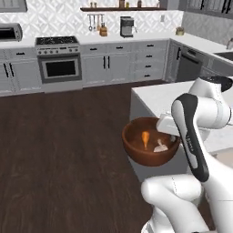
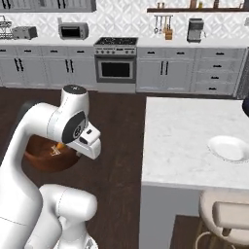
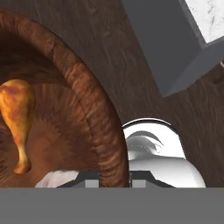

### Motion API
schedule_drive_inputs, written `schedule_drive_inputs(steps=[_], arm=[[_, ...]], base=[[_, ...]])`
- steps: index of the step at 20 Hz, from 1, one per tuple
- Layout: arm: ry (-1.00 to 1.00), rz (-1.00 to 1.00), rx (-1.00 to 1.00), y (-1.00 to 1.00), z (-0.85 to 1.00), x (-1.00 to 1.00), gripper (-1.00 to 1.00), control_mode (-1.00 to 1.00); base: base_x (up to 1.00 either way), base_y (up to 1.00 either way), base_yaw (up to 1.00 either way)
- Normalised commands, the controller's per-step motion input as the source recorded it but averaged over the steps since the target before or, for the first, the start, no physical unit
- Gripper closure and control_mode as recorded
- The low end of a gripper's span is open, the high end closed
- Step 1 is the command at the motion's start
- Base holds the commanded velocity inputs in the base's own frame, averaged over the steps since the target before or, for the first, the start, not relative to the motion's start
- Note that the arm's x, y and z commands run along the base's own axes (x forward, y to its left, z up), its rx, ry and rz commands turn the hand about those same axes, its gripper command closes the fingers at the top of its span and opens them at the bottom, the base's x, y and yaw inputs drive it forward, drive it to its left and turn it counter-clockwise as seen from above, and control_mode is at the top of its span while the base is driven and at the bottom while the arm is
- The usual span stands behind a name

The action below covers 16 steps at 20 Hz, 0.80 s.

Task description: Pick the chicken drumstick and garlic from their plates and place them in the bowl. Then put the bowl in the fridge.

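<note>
The gripper (image 3: 114, 178) was clamped on the rim of the large reddish-brown wooden bowl (image 1: 136, 154), holding it off the dark floor just beside the white marble island counter (image 2: 185, 141). Inside the bowl lay the orange-brown chicken drumstick (image 3: 18, 118) and, beside it, the whitish garlic bulb (image 1: 160, 147). A glossy white round plate (image 2: 227, 148) sat on that counter.

**Even, soft rendered light with slight blur**

All three pictures are bright and evenly lit, with no visible lamp. Both base views look soft and slightly blurred, far cupboards lacking fine detail. The wood floor (image 1: 63, 150) stays dark, with little shadow. The white plate (image 2: 227, 148) and marble desk (image 2: 185, 136) look pale, nearly washed out. In the hand view, the bowl (image 3: 94, 113) rim shows sharp grain and shaded inner walls.
</note>
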Motion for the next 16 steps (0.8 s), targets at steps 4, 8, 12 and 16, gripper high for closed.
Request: schedule_drive_inputs(steps=[4, 8, 12, 16], arm=[[0.0, 0.0, 0.0, 0.0, 0.0, 0.0, 1.0, 1.0], [0.0, 0.0, 0.0, 0.0, 0.0, 0.0, 1.0, 1.0], [0.0, 0.0, 0.0, 0.0, 0.0, 0.0, 1.0, 1.0], [0.0, 0.0, 0.0, 0.0, 0.0, 0.0, 1.0, 1.0]], base=[[0.99, 1.0, 0.0], [1.0, 1.0, 0.0], [1.0, 0.97, 0.0], [1.0, 0.84, 0.0]])
